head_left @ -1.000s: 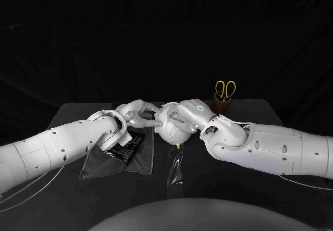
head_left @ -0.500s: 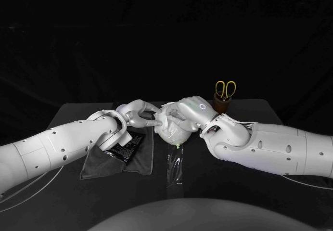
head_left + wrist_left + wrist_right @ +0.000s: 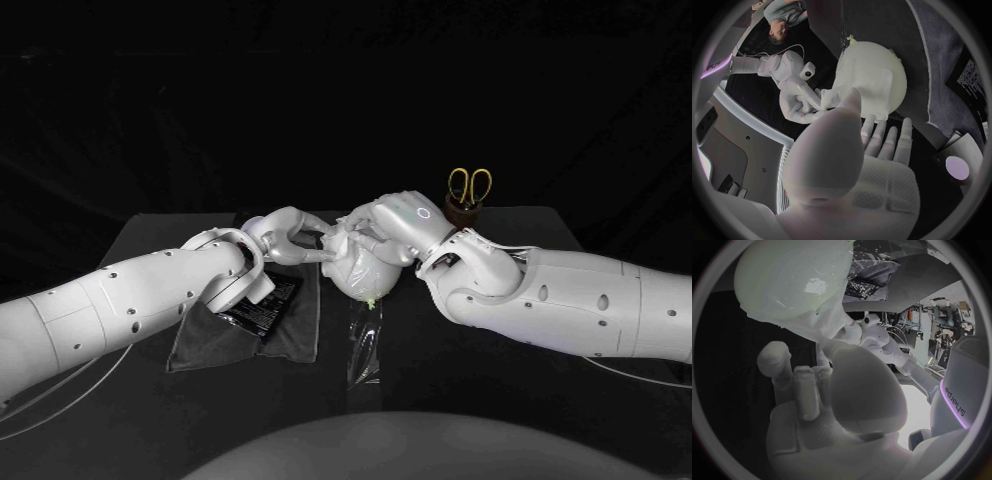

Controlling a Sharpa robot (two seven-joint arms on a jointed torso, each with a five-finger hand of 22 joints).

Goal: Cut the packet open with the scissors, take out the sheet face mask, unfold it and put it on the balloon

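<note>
Hands at the mask-draped balloon (image 3: 369, 293), mid-table
The sheet mask (image 3: 349, 262) edge is pinched by the right hand (image 3: 387, 228); the left hand (image 3: 289, 238) is laid against it, grip can't be told. Scissors (image 3: 467, 186) are stood in the brown holder (image 3: 460, 218) behind.

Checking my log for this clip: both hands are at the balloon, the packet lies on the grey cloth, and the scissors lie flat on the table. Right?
Not the scissors: they stand upright, handles up, in the dark holder, as the head view shows. The rest of the statement holds.
</note>
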